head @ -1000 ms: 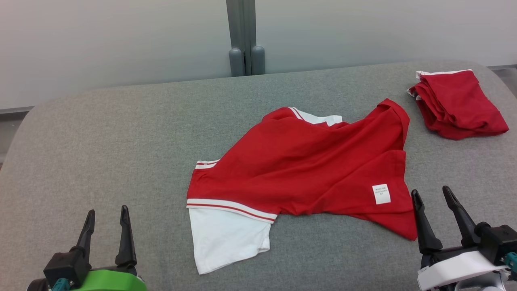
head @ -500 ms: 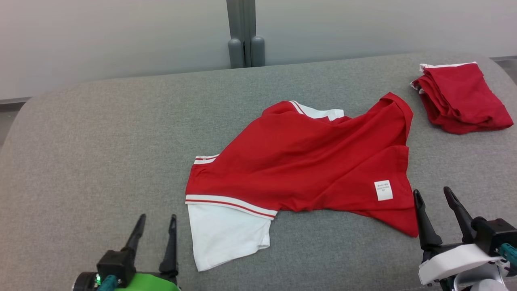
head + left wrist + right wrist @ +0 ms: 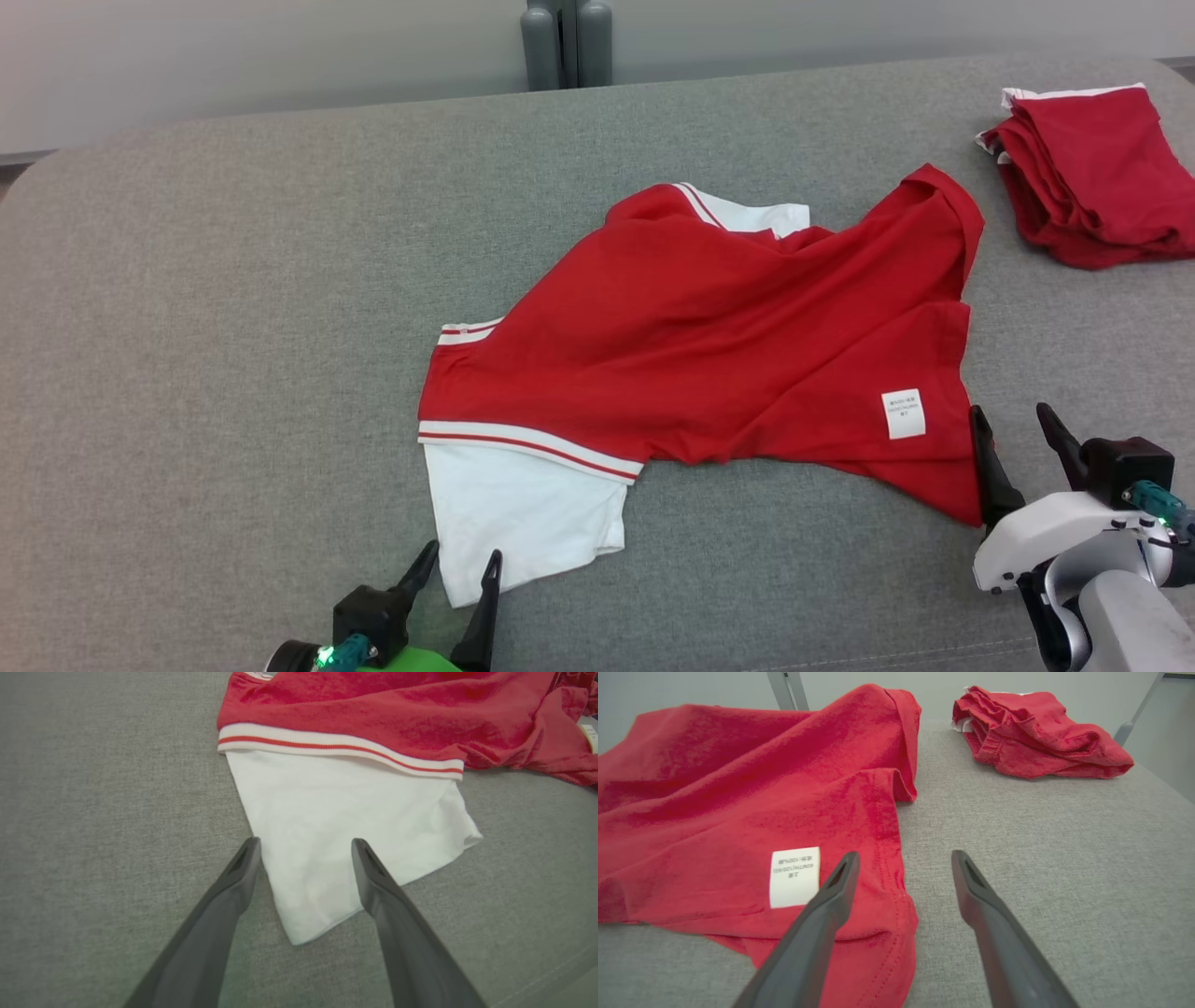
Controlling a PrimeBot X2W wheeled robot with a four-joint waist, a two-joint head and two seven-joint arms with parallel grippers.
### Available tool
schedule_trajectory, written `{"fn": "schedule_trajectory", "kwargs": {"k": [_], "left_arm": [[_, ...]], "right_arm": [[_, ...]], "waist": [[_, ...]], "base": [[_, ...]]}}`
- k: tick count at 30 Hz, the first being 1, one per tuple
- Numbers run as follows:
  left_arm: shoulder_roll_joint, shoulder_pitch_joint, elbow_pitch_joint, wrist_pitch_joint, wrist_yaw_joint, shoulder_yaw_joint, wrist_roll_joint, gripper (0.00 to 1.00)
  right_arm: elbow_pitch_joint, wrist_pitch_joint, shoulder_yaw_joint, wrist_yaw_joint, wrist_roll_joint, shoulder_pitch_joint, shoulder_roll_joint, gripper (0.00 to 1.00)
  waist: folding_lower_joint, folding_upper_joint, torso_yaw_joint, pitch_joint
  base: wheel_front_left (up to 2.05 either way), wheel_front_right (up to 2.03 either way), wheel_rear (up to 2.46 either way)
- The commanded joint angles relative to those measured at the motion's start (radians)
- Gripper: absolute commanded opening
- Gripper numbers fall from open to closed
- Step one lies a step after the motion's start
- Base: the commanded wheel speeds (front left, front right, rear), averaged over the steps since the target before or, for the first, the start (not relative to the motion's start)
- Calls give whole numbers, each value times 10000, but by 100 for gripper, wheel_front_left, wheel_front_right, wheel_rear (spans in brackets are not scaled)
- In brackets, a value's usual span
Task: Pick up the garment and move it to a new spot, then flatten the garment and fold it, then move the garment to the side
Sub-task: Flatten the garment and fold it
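Lying rumpled: red garment (image 3: 709, 345), white section (image 3: 523, 523) | left fingers (image 3: 219, 914), right fingers (image 3: 819, 924) wide apart, empty

A grey cloth-covered bench (image 3: 233, 280) carries a rumpled red-and-white shirt (image 3: 709, 336) at its middle and a folded red bundle (image 3: 1092, 177) at the far right.

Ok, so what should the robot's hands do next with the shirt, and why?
Probably close both grippers and pinch the shirt. The left gripper is down, open astride the white sleeve near its corner. The right gripper is open astride the red hem, beside the label. Neither holds cloth yet, and the shirt lies crumpled.
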Motion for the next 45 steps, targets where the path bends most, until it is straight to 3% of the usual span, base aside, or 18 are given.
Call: {"fn": "schedule_trajectory", "kwargs": {"k": [1, 7, 14, 15, 16, 17, 18, 24, 35, 40, 45], "left_arm": [[108, -212, 143, 4, -34, -51, -50, 100], [150, -270, 450, 13, -31, -36, -216, 100], [122, -308, 1080, 65, -10, -199, -387, 100], [100, -356, 1176, 85, -10, -336, -480, 100], [90, -389, 1253, 87, -10, -442, -570, 71], [76, -461, 1305, 88, -11, -583, -625, 27], [51, -498, 1308, 90, -11, -696, -673, 0], [34, -662, 831, 30, -38, -945, -1352, 0], [274, -1283, -1776, 4, -35, -78, -2680, 0], [747, -2597, -2255, 4, -35, -84, -3182, 0], [1519, -5396, -2101, 565, -35, -472, -3759, 0]], "right_arm": [[329, -25, -19, 0, 103, -306, -29, 100], [1502, -26, 169, 0, 224, -824, 89, 100], [2042, -22, 322, 0, 473, -977, 232, 100], [2121, -7, 355, 0, 522, -1030, 300, 44], [2204, -2, 400, 0, 570, -1079, 330, 3], [2264, -2, 465, 0, 591, -1144, 320, 0], [2234, -2, 477, 0, 653, -1201, 324, 0], [1441, -13, 457, 0, 723, -1079, 138, 0], [-944, -15, 678, 0, 740, -909, -330, 0], [-1453, -15, 1157, 0, 973, -1826, -597, 0], [-945, 170, 1798, 0, 1591, -4014, -864, 0]], "waist": [[0, -1, 13, 264], [0, -1, 126, 501], [0, -1, 180, 616], [0, -1, 172, 620], [0, -1, 164, 618], [0, -1, 168, 613], [0, -1, 171, 601], [0, -1, 145, 403], [0, -1, -117, 37], [0, -1, -248, 229], [0, -1, -348, 950]], "base": [[0, 0, 0], [0, 0, 0], [0, 0, 0], [0, 0, 0], [0, 0, 0], [0, 0, 0], [0, 0, 0], [0, 0, 0], [0, 0, 0], [0, 0, 0], [0, 0, 0]]}}
